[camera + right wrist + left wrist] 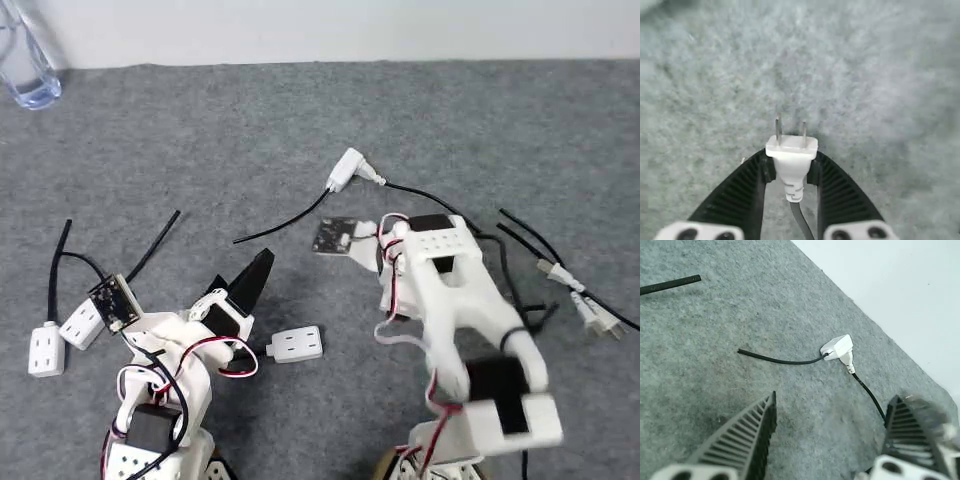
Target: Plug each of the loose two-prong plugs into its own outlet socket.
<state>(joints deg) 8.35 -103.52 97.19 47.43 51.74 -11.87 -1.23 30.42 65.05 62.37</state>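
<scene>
A socket with a plug in it lies ahead of both arms; loose corded plugs (556,271) clutter the right side.

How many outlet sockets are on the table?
4 sockets: two at far left, one by the left gripper, one farther back, plug inserted. Arms may hide others.

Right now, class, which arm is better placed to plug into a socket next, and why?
Probably right: the right gripper is shut on a white plug, prongs pointing ahead and free. The left gripper is open and empty, though the loose socket lies nearer it.
</scene>
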